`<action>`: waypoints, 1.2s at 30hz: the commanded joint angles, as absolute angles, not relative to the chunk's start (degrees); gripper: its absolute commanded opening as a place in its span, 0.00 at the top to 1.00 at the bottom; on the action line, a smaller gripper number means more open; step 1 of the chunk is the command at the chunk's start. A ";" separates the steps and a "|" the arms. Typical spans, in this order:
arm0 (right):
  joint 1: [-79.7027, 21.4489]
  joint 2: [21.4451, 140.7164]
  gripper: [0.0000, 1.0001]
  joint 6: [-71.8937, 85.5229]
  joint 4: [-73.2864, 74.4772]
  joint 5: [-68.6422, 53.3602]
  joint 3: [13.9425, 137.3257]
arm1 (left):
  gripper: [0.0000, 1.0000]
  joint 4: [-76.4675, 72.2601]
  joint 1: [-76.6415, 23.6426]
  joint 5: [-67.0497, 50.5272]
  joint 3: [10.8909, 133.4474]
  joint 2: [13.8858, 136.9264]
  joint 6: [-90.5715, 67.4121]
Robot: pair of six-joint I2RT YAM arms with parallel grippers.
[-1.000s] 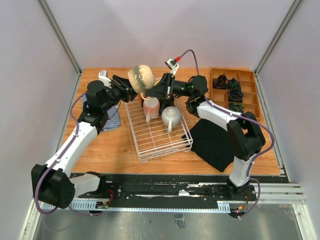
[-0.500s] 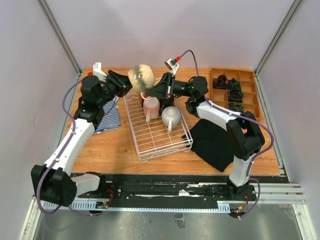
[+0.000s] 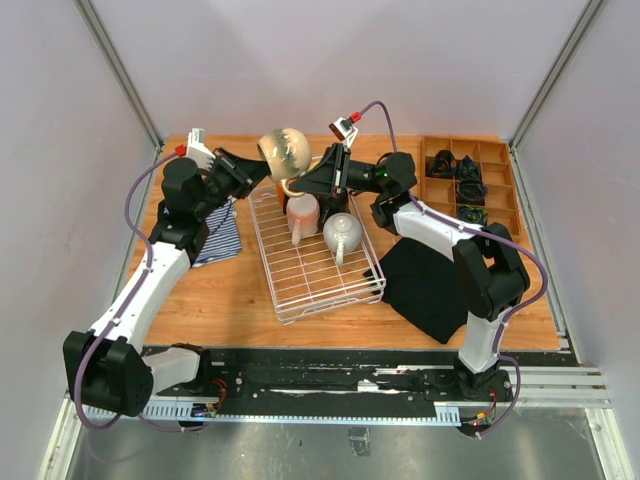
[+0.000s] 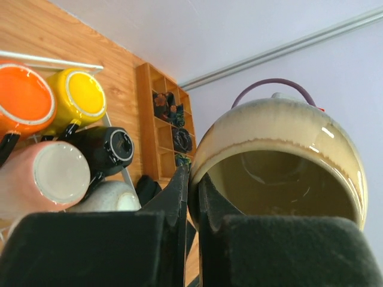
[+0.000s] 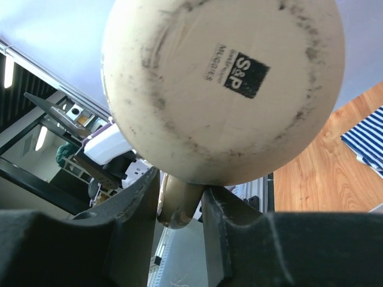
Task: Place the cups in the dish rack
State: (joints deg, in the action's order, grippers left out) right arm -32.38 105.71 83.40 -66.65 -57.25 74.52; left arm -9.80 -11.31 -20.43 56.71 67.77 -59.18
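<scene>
The beige mug (image 3: 284, 152) hangs in the air over the back edge of the white wire dish rack (image 3: 312, 275). My left gripper (image 3: 252, 166) is shut on its rim, one finger inside and one outside (image 4: 194, 185). My right gripper (image 3: 306, 178) is opening around its handle (image 5: 178, 203), under the mug's base (image 5: 221, 84). In the rack lie the orange (image 4: 24, 98), yellow (image 4: 84, 95), black (image 4: 111, 149), pale pink (image 3: 302, 213) and whitish-grey (image 3: 342, 233) mugs.
A blue striped cloth (image 3: 218, 235) lies left of the rack. A black cloth (image 3: 430, 285) lies to its right. A brown wooden compartment tray (image 3: 470, 180) with dark items stands at the back right.
My left wrist has turned, and its gripper has closed on the mug's rim. The beige mug has tilted a little. My right arm has hardly moved.
</scene>
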 commanded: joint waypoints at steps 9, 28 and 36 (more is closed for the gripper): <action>-35.36 105.31 0.55 85.65 -75.52 -54.31 75.39 | 1.00 -20.34 -12.45 -12.20 50.98 60.46 -55.21; -37.87 109.60 0.65 93.24 -78.46 -51.02 78.75 | 0.99 -28.37 -13.57 -11.52 47.27 60.73 -45.82; -38.48 111.38 0.69 95.46 -80.09 -49.30 80.03 | 0.99 -32.50 -14.99 -11.08 44.55 60.85 -43.07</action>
